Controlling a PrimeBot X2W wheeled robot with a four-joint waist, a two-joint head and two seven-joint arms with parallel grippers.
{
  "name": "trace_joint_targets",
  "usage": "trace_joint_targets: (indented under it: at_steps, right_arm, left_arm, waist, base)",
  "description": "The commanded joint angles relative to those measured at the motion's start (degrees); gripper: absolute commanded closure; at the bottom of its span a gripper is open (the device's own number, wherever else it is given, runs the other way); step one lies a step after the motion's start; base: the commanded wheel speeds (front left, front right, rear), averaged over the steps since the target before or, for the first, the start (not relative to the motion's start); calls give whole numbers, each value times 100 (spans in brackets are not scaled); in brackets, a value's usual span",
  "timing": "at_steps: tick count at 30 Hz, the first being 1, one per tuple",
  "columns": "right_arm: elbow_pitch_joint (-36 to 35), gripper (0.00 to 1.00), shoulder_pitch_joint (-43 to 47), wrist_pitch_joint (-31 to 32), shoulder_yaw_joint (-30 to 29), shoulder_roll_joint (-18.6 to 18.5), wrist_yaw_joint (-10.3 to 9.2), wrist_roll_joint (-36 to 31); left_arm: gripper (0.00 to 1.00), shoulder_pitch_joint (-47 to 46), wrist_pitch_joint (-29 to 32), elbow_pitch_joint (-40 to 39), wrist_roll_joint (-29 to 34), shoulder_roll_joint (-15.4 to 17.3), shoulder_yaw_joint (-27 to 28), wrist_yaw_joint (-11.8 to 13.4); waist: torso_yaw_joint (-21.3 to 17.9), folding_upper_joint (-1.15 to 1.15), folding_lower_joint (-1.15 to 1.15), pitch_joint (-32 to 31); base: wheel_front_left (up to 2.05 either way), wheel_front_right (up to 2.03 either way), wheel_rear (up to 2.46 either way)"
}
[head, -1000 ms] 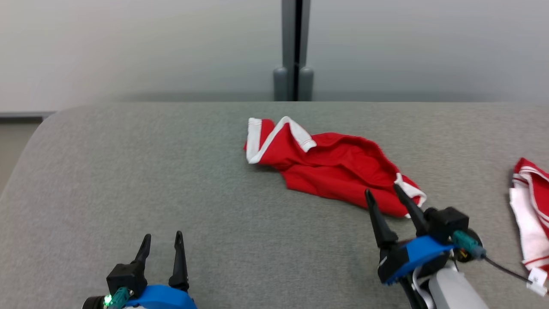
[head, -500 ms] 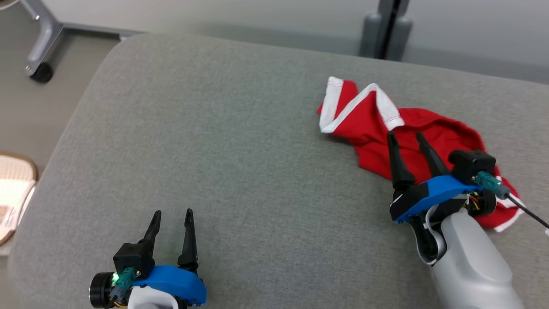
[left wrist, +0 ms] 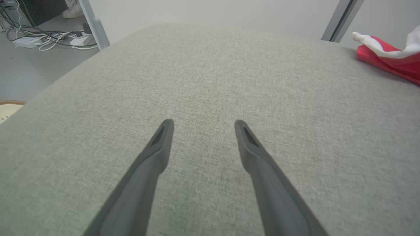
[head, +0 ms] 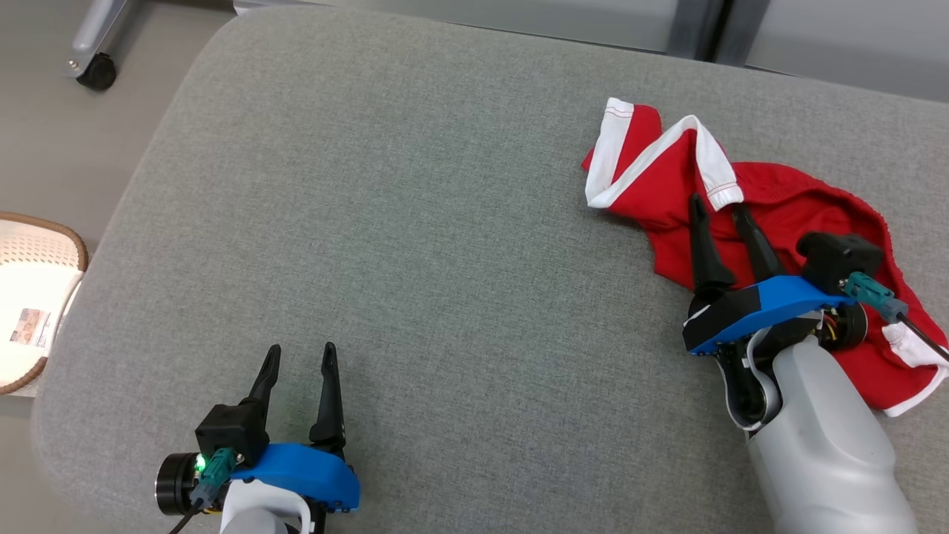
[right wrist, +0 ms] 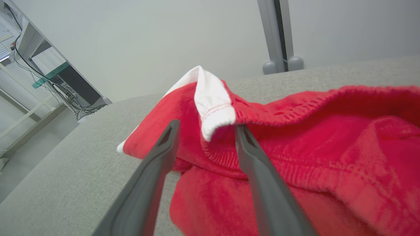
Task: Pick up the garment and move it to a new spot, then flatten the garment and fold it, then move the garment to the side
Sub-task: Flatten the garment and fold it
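A crumpled red garment (head: pixel 801 200) with white trim lies on the grey padded table (head: pixel 445 185) at the right. My right gripper (head: pixel 718 202) reaches over its near side, jaws open, tips just below the white cuff (head: pixel 715 167). The right wrist view has the gripper (right wrist: pixel 207 124) straddling a ridge of red garment (right wrist: pixel 328 137) under that cuff (right wrist: pixel 213 108); the fabric is not pinched. My left gripper (head: pixel 302 347) rests open over bare table at the lower left, nothing between its fingers (left wrist: pixel 203 122). The garment (left wrist: pixel 387 57) is far off to its right.
A woven basket (head: pixel 30 297) sits on the floor beyond the table's left edge. A caster wheel (head: pixel 96 70) and a grey post (head: pixel 697 30) stand behind the table. Cables (left wrist: pixel 49 36) lie on the floor at the far left.
The head camera has tipped down and turned. My right gripper has moved from the garment's near right end forward to its cuff, jaws slightly narrower. The left gripper has moved a little and sunk slightly.
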Motion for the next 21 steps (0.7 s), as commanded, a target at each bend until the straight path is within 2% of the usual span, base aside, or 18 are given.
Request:
trace_joint_targets:
  at_steps: [1,2,4,5,6,7,15,21]
  right_arm:
    - [-36,19,-21,-17,-26,-26,0,13]
    - [-46,20,-23,-17,-23,-26,0,22]
    - [-66,35,-32,-17,-16,-26,0,54]
    - [-98,58,-57,-17,-13,-26,0,49]
    - [-126,70,-79,-16,-1,-26,0,26]
    - [-134,98,-85,-17,21,-26,0,28]
    - [-543,100,360,-17,229,-25,0,132]
    - [-1129,100,1181,-16,865,-22,0,94]
  left_arm:
    - [0,-88,-25,-20,-2,0,-11,-8]
    - [0,-90,-25,-15,-2,0,-14,-6]
    - [0,-93,-25,-5,-9,-1,-28,-3]
    - [0,-97,-25,-1,-10,-1,-28,-8]
    - [0,-105,-25,2,-14,-1,-25,-12]
    - [0,-119,-25,10,-12,0,-21,-15]
    - [0,11,-25,82,23,-2,95,-31]
    - [0,173,-25,160,27,0,176,-59]
  waist:
    - [-31,-1,0,-5]
    - [-50,-1,0,-7]
    - [-76,-1,0,-15]
    - [-87,-1,0,-15]
    - [-97,-1,0,-16]
    - [-108,-1,0,-20]
    - [-359,-1,0,-356]
    - [-1064,-1,0,-854]
  base:
    - [0,0,0]
    - [0,0,0]
    - [0,0,0]
    - [0,0,0]
    - [0,0,0]
    - [0,0,0]
    - [0,0,0]
    - [0,0,0]
